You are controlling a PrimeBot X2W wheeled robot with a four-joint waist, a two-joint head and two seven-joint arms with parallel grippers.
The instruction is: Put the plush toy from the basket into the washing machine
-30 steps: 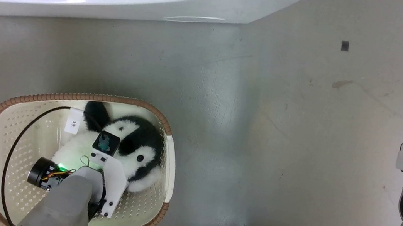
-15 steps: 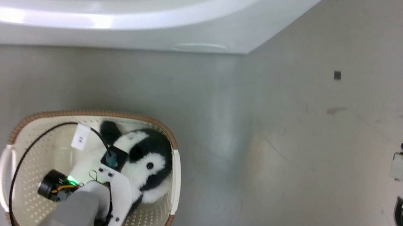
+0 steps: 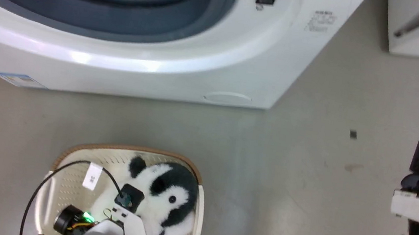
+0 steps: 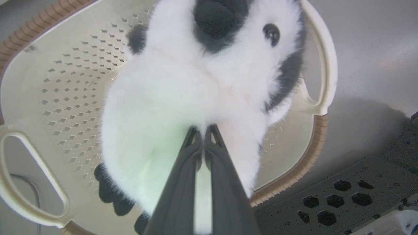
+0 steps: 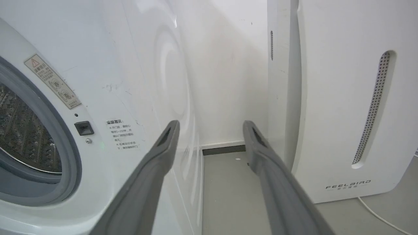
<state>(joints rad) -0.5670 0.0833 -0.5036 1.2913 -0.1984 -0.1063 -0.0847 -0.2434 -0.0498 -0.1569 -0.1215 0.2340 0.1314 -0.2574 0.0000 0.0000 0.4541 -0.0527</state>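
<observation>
Left gripper (image 4: pixel 203 130), fingers pinched nearly together on the white fur of the plush toy (image 4: pixel 196 88), which lies within the rim of the basket (image 4: pixel 321 81) on the floor (image 3: pixel 288 164). The washing machine (image 3: pixel 150 71) stands beyond the basket, apart from it. Right gripper (image 5: pixel 210 129), fingers spread wide and holding nothing, points at the gap between the washing machine and a white appliance (image 5: pixel 343 98)

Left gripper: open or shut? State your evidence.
Shut on the plush toy: fingers of the left gripper meet, tips buried in white fur.
</observation>
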